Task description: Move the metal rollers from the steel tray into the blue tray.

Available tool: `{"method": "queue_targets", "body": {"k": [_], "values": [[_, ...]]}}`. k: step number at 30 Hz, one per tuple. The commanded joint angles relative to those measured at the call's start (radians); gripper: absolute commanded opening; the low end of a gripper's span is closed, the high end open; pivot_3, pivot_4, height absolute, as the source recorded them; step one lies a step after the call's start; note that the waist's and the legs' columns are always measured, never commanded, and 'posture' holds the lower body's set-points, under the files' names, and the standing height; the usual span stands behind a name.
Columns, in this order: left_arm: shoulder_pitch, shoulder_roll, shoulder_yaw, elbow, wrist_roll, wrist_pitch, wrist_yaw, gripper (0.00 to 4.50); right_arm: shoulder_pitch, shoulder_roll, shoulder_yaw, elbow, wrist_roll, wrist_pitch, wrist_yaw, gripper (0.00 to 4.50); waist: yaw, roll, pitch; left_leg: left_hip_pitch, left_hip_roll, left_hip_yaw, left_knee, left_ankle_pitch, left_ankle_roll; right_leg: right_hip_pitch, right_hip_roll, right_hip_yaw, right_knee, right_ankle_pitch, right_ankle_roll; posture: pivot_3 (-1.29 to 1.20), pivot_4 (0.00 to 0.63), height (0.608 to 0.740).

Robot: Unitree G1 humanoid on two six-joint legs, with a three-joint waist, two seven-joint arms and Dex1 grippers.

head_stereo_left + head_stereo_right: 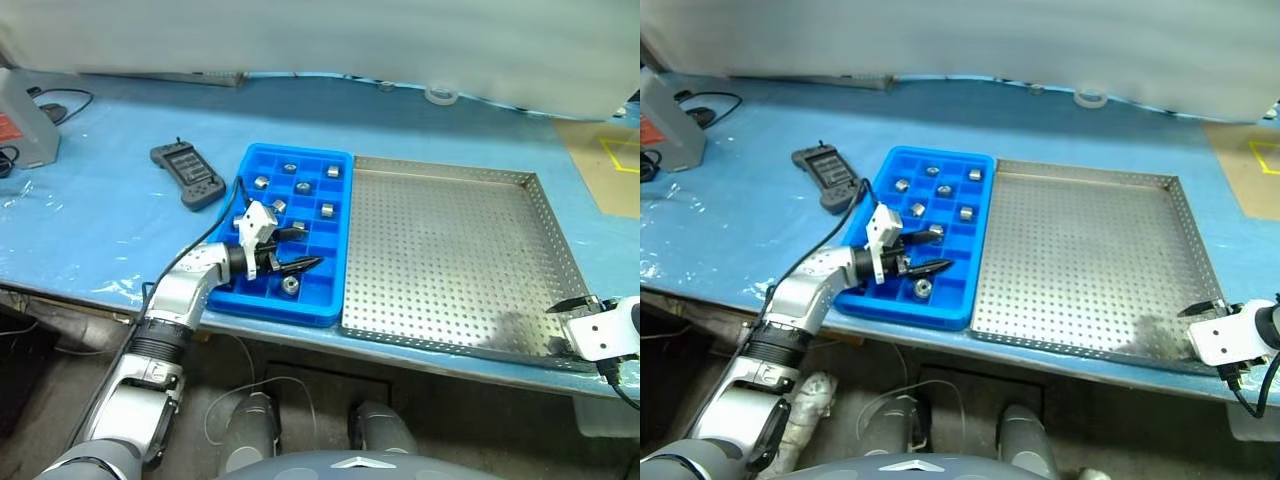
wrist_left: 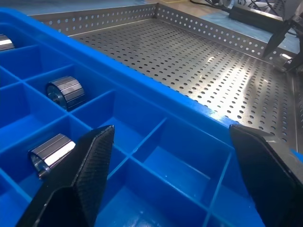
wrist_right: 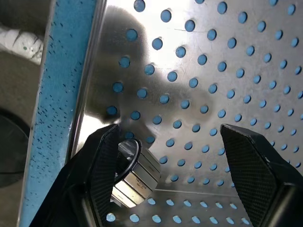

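Observation:
The blue tray (image 1: 331,303) lies against the left side of the steel tray (image 1: 450,250) and holds several metal rollers (image 1: 290,285), one to a compartment. My left gripper (image 1: 300,250) is open just above the blue tray's near compartments, with nothing between its fingers. Two rollers (image 2: 66,92) lie in cells beside it. My right gripper (image 3: 169,135) points down, open, over the steel tray's near right corner. One roller (image 3: 135,175) lies on the perforated floor by the rim, between the fingers and close to one of them (image 3: 102,161).
A black handheld controller (image 1: 187,175) lies on the light-blue table cover left of the blue tray. A white tape ring (image 1: 441,96) sits at the back, and a grey device (image 1: 25,125) at the far left. The table's front edge runs just below both trays.

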Motion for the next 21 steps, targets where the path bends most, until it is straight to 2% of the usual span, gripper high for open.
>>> {"method": "queue_targets", "body": {"k": [1, 3, 5, 14, 21], "values": [[-0.003, 0.006, 0.018, -0.039, -0.020, -0.001, -0.002, 4.07, 0.082, -0.005, -0.040, -0.037, 0.152, 0.173, 0.138, 3.57, 0.006, 0.000, 0.000, 0.000, 0.000, 0.000, 0.000, 0.000, 0.000, 0.000, 0.000, 0.000, 0.000, 0.000, 0.000, -0.19, 0.150, 0.740], [-0.009, 0.008, 0.020, -0.032, -0.021, -0.003, -0.004, 4.07, 0.149, -0.007, -0.087, -0.111, 0.269, 0.336, 0.218, 3.57, 0.017, 0.000, 0.000, 0.000, 0.001, 0.000, 0.000, 0.000, 0.000, 0.000, 0.000, -0.001, 0.000, 0.000, 0.000, -0.19, 0.150, 0.740], [-0.017, 0.008, 0.020, -0.023, -0.021, -0.005, -0.003, 4.07, 0.192, -0.005, -0.125, -0.175, 0.319, 0.432, 0.246, 3.57, 0.027, 0.000, 0.000, 0.000, 0.002, 0.000, -0.001, 0.000, 0.000, 0.000, 0.001, -0.002, 0.000, 0.000, 0.000, -0.20, 0.150, 0.740], [-0.044, 0.008, 0.019, 0.024, -0.013, -0.022, -0.007, 4.07, 0.307, 0.004, -0.220, -0.335, 0.376, 0.726, 0.277, 3.57, 0.046, 0.000, 0.000, 0.000, 0.002, 0.000, -0.002, 0.000, 0.000, 0.000, 0.001, -0.003, 0.000, -0.002, -0.004, -0.20, 0.150, 0.740], [-0.055, 0.016, 0.021, 0.049, -0.004, -0.036, -0.008, 4.07, 0.230, 0.024, -0.208, -0.202, 0.277, 0.723, 0.207, 3.57, 0.043, 0.001, 0.000, -0.001, 0.002, 0.000, -0.002, 0.000, 0.000, -0.001, 0.001, -0.003, 0.000, -0.003, -0.004, -0.21, 0.150, 0.740]]}}
